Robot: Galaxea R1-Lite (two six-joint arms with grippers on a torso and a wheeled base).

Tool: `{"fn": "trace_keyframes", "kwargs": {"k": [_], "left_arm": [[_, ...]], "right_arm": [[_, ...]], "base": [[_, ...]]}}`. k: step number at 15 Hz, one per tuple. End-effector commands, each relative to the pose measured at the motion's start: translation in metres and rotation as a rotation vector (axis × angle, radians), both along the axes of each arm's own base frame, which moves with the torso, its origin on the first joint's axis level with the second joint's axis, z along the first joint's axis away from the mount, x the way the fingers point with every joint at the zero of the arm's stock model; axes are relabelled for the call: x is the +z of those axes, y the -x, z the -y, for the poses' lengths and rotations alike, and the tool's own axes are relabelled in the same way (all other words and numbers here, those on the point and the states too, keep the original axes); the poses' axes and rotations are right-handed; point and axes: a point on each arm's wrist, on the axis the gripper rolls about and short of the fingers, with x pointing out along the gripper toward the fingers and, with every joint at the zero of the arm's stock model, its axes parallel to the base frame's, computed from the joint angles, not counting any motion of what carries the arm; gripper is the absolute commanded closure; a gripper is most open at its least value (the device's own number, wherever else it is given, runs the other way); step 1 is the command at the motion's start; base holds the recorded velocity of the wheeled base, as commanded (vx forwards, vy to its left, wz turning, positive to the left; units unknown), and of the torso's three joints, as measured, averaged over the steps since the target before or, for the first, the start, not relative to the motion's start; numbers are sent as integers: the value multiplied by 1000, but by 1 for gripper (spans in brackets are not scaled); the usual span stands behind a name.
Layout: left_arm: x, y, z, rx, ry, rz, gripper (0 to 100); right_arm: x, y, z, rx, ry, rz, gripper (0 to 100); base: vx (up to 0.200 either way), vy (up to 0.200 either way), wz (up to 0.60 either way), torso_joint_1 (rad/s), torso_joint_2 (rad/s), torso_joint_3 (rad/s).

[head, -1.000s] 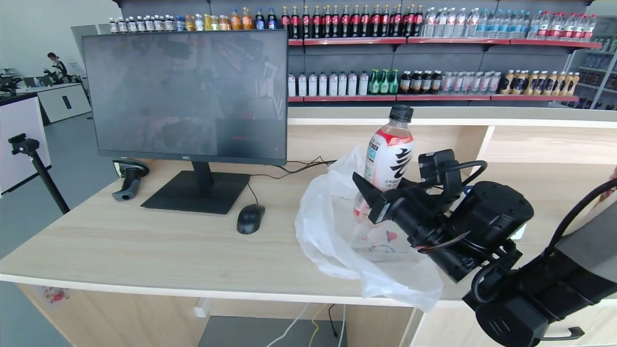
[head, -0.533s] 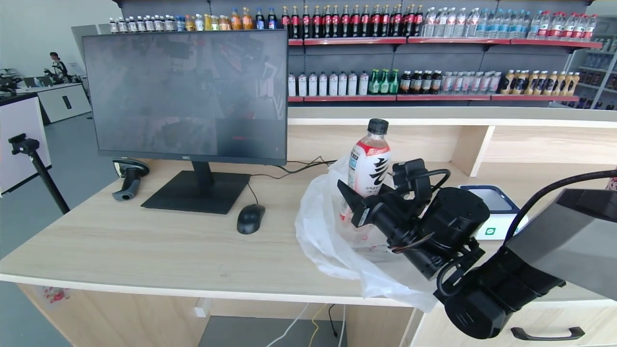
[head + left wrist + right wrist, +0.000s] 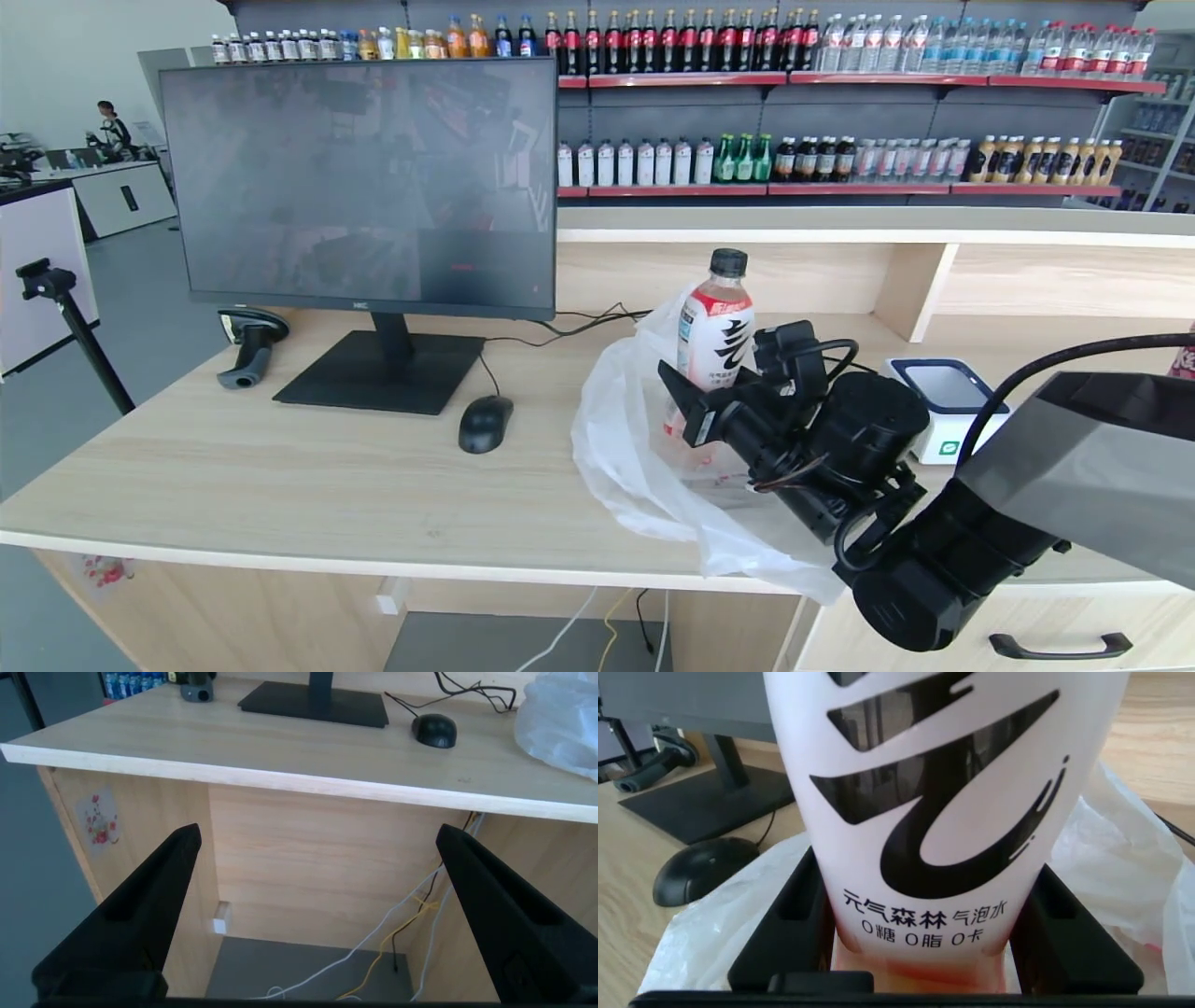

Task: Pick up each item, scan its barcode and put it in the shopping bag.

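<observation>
Shop interior, even light, soft shadows. Pale wood counter [image 3: 280, 485] across the foreground, with a raised back ledge [image 3: 840, 224]. Dark monitor [image 3: 364, 187] on a black stand toward the counter's left; black mouse [image 3: 485, 423] just beside the stand. Behind the ledge: dark grey shelving [image 3: 672, 117], red-edged shelves, rows of drink bottles [image 3: 840, 47]. Grey floor [image 3: 140, 280] at left, black tripod [image 3: 49, 280] standing on it. Pale wall [image 3: 75, 47]; low white cabinets [image 3: 121, 191] far left. Under the counter: open bay, loose cables [image 3: 411, 917].

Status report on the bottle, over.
Right gripper shut on bottle, upright at the bag. Left gripper open, low before the counter. Nothing blocking.
</observation>
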Motion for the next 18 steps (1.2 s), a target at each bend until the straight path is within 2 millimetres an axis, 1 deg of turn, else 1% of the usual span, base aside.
{"fn": "trace_keyframes", "kwargs": {"k": [1, 3, 8, 12, 14, 18], "left_arm": [[0, 0, 0, 0, 2, 1, 0], [0, 0, 0, 0, 2, 1, 0], [0, 0, 0, 0, 2, 1, 0], [0, 0, 0, 0, 0, 1, 0], [0, 0, 0, 0, 0, 1, 0], [0, 0, 0, 0, 0, 1, 0]], "right_arm": [[-5, -1, 2, -6, 12, -9, 100], [-11, 1, 3, -9, 36, -29, 100], [-20, 2, 4, -14, 65, -50, 100], [-23, 3, 4, -11, 64, -63, 100], [-29, 8, 8, -10, 79, -94, 100], [-30, 9, 8, -8, 80, -101, 100]], "base": [[0, 0, 0, 0, 0, 0], [0, 0, 0, 0, 0, 0], [0, 0, 0, 0, 0, 0], [0, 0, 0, 0, 0, 0], [0, 0, 0, 0, 0, 0], [0, 0, 0, 0, 0, 0]]}}
